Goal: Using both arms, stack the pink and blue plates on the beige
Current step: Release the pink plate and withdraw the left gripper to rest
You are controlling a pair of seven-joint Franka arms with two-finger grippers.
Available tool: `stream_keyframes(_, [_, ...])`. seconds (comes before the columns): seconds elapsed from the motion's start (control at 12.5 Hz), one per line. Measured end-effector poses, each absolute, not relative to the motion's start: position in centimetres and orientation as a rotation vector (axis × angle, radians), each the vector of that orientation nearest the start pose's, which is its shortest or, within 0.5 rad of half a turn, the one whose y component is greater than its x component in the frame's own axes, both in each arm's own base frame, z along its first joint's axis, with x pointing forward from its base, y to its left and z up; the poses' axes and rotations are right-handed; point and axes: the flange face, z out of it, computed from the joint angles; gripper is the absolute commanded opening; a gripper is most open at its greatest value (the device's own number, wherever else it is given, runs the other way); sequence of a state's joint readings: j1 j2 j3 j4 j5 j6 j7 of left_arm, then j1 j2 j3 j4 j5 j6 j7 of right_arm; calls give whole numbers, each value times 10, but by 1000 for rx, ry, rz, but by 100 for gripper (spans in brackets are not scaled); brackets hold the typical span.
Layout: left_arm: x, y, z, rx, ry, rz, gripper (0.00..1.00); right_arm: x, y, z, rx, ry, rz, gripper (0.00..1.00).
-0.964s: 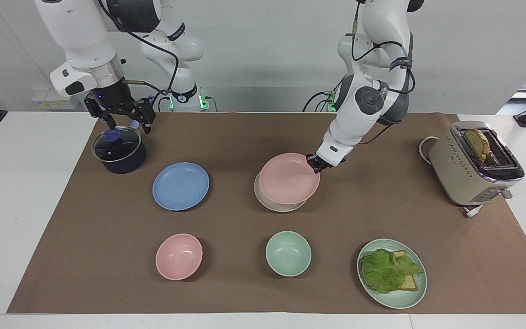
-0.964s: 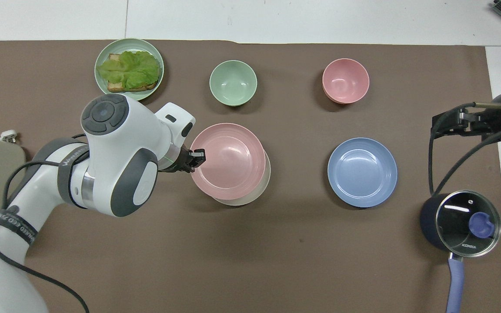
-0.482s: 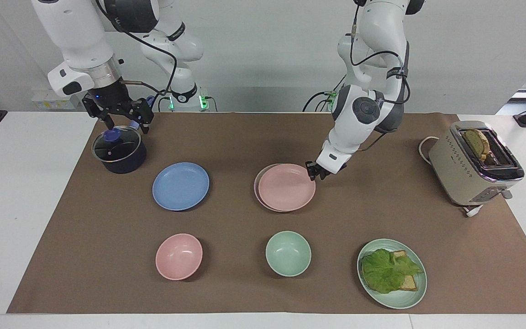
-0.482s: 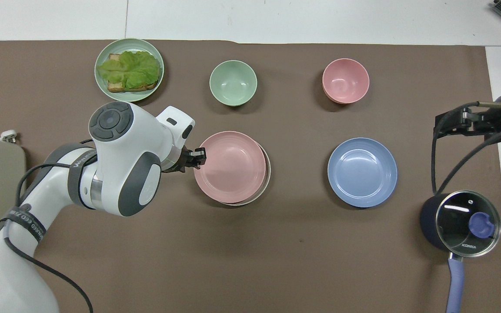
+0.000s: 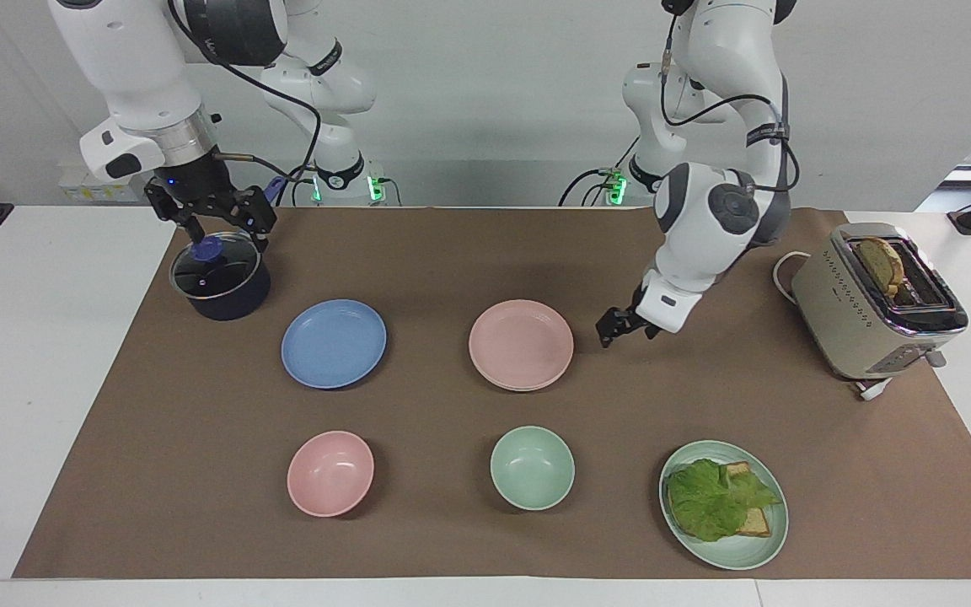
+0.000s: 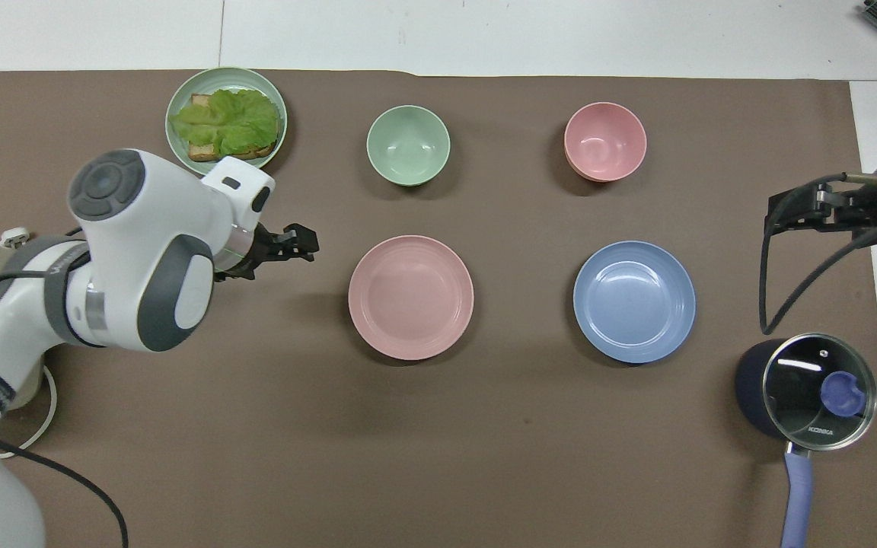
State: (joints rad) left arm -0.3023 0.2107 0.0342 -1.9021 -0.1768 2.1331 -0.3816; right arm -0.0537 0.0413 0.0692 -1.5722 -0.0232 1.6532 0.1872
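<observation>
The pink plate (image 5: pixel 521 344) (image 6: pixel 411 297) lies flat in the middle of the brown mat. It covers the beige plate, which is all but hidden under it. The blue plate (image 5: pixel 334 343) (image 6: pixel 634 301) lies alone beside the pink one, toward the right arm's end. My left gripper (image 5: pixel 609 330) (image 6: pixel 304 245) hangs low just off the pink plate's rim, toward the left arm's end, open and holding nothing. My right gripper (image 5: pixel 217 221) (image 6: pixel 791 215) waits open above the pot.
A dark pot with a glass lid (image 5: pixel 220 278) stands under the right gripper. A pink bowl (image 5: pixel 330 473), a green bowl (image 5: pixel 532 467) and a green plate with a lettuce sandwich (image 5: pixel 723 503) lie farther from the robots. A toaster (image 5: pixel 877 299) stands at the left arm's end.
The left gripper lowered the pink plate onto the beige one, opened, and drew back toward the left arm's end. The right gripper barely shifted.
</observation>
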Motion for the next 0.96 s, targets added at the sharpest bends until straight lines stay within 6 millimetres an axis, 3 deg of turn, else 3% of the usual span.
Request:
stream_keyframes(0.24, [604,-92,426,-3214,-237,39,100,575,7,539,-3096,277,-82,100])
stream_keyframes(0.4, [606,-48,467,-3218,-165,48,100,571,-3,487,-3083,249,-83,100])
stream_keyframes(0.56, [596,-14,510,-3227,-116,10,100,560,-26,436,-3044,226,-80,97])
stream_keyframes(0.72, [582,-3,543,-3226,-109,-17,100,549,-49,387,-3011,218,-70,88])
stream_keyframes(0.96, [578,-7,566,-3197,-74,-27,100,542,-48,336,-2950,203,-16,74])
